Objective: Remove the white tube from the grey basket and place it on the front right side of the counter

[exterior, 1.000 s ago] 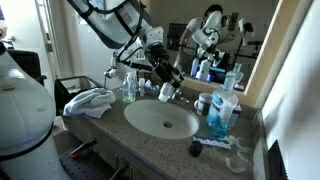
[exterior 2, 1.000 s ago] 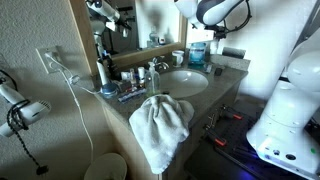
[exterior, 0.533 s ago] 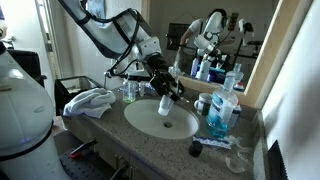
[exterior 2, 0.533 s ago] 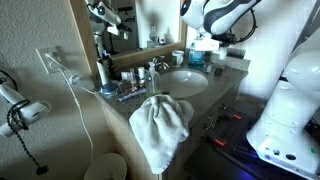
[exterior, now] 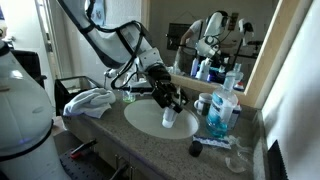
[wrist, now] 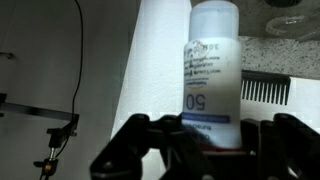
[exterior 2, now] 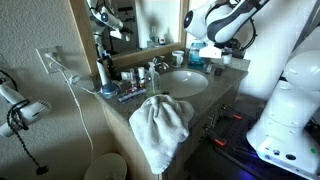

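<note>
My gripper is shut on the white tube and holds it above the oval white sink, cap end down. In the wrist view the tube, with blue print and a "50", sits between the black jaws in front of the white wall. The speckled counter runs around the sink. In an exterior view the gripper hangs at the far end of the counter. I cannot make out the grey basket clearly.
A clear bottle of blue liquid stands by the sink, with a black cap in front of it; a comb also shows in the wrist view. A crumpled white towel lies at the counter's other end. Small bottles stand against the mirror.
The gripper has carried the white tube from the back of the counter out over the sink and lower, toward the blue bottle's side.
</note>
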Tool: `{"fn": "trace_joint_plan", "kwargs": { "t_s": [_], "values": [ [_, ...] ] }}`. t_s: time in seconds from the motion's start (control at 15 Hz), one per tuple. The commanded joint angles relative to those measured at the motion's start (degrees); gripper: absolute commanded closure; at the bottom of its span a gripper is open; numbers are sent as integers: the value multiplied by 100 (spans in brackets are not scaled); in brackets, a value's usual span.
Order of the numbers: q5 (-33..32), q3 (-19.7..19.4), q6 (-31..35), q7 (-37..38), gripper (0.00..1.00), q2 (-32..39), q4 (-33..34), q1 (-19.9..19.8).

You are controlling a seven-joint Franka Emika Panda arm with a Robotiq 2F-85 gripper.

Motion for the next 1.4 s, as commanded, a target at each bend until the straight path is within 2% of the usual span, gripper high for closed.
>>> {"fn": "trace_joint_plan", "kwargs": {
  "t_s": [0.0,0.27,0.67,1.33],
  "values": [
    [-352,-64,85,415,96,546,256,-28],
    [-632,-106,161,695,99,1165,605,-12],
    [-872,-252,296,936,98,1944,941,-81],
    [-846,-286,463,1304,98,2356,844,-83]
  ]
}}
